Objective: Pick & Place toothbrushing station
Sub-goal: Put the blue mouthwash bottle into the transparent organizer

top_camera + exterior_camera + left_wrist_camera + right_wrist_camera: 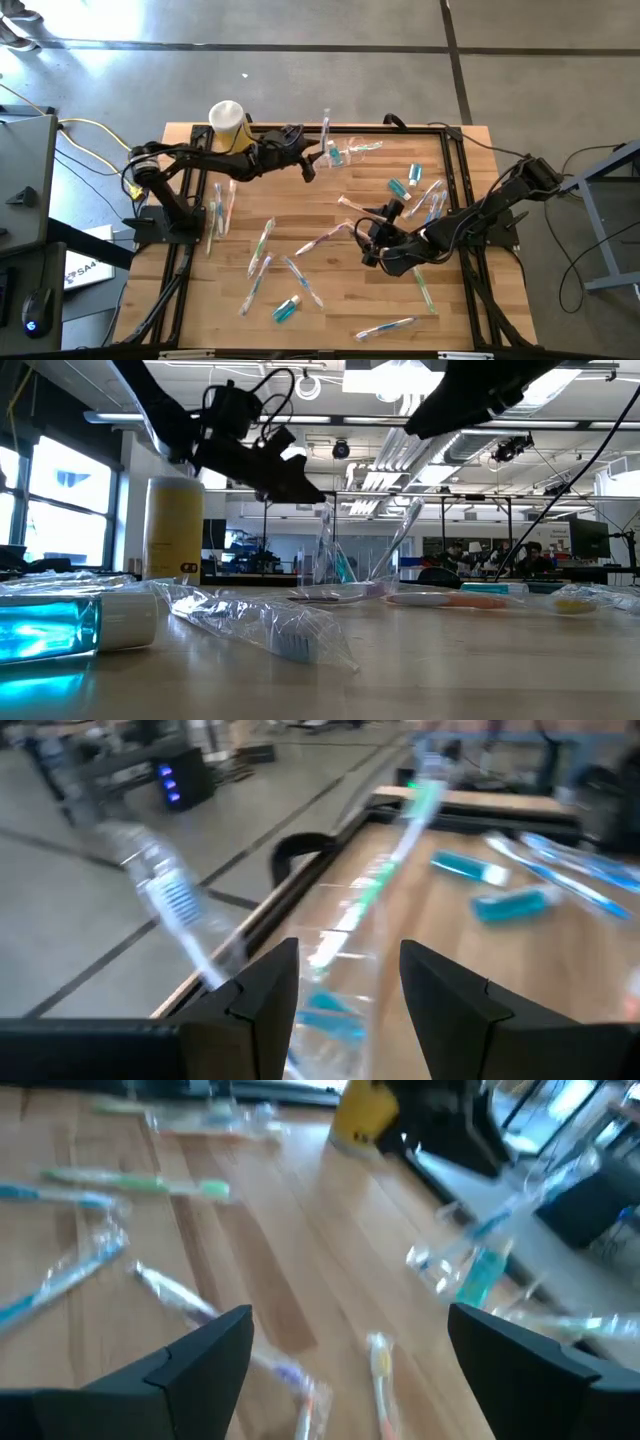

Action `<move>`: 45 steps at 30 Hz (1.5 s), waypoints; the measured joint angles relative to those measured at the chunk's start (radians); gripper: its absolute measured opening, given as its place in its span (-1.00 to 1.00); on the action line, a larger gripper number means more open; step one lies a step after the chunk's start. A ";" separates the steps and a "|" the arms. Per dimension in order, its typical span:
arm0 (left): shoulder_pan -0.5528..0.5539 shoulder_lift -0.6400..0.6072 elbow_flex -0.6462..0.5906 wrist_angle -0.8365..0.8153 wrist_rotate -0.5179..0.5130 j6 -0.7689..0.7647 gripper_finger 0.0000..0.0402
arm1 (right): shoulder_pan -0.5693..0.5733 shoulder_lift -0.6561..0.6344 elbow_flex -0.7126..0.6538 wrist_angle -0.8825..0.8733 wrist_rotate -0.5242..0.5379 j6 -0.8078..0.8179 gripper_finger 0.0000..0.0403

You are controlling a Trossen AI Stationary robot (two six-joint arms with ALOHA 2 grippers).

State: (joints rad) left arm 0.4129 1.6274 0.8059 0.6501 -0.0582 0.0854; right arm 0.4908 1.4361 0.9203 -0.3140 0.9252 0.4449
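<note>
The left gripper (318,158) hovers beside the small clear plastic cup (333,152) holding slim clear toothbrushes at the table's far edge, fingers apart. The right gripper (368,240) hangs mid-table, jaws wide, above scattered wrapped toothbrushes (325,240).

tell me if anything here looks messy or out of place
Yes. Wrapped toothbrushes and small teal tubes lie scattered at all angles across the wooden table. Only a few brushes stand in the clear cup near the far edge, beside the left gripper. The right gripper hovers open mid-table.
</note>
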 joint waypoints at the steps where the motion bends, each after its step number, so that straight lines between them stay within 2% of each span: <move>1: -0.016 -0.023 0.000 -0.031 0.000 0.026 -0.15 | 0.000 0.000 0.000 -0.033 -0.017 0.035 0.62; 4: -0.067 -0.093 0.001 -0.137 -0.004 0.088 -0.15 | -0.002 0.000 0.000 -0.145 -0.095 0.162 0.62; 9: -0.134 -0.196 0.000 -0.341 -0.004 0.084 -0.15 | -0.022 0.000 0.000 -0.301 -0.244 0.325 0.62; 17: -0.215 -0.237 0.000 -0.552 -0.001 0.016 -0.15 | -0.034 0.011 0.000 -0.338 -0.464 0.364 0.62; 19: -0.231 -0.237 0.000 -0.566 -0.001 0.012 -0.15 | -0.032 0.013 0.000 -0.371 -0.480 0.368 0.62; 21: -0.245 -0.237 0.000 -0.581 -0.001 0.011 -0.15 | -0.037 0.012 0.001 -0.444 -0.451 0.412 0.62; 26: -0.272 -0.237 0.000 -0.590 -0.001 0.006 -0.15 | -0.085 0.012 0.001 -0.772 -0.340 0.630 0.62; 28: -0.273 -0.237 0.000 -0.592 -0.001 0.007 -0.15 | -0.118 0.012 0.001 -0.893 -0.358 0.752 0.62; 30: -0.271 -0.237 0.000 -0.593 -0.001 0.006 -0.15 | -0.157 0.011 -0.006 -0.938 -0.400 0.822 0.62; 33: -0.269 -0.237 0.000 -0.592 -0.001 0.006 -0.15 | -0.222 0.011 -0.031 -0.924 -0.457 0.806 0.62; 38: -0.270 -0.237 0.000 -0.591 -0.001 0.006 -0.15 | -0.358 0.011 -0.088 -0.801 -0.541 0.627 0.62; 45: -0.270 -0.237 0.000 -0.592 -0.001 0.005 -0.15 | -0.534 0.011 -0.132 -0.684 -0.565 0.458 0.62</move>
State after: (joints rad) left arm 0.1432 1.3903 0.8062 0.0582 -0.0593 0.0906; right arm -0.0428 1.4474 0.7883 -0.9981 0.3603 0.9027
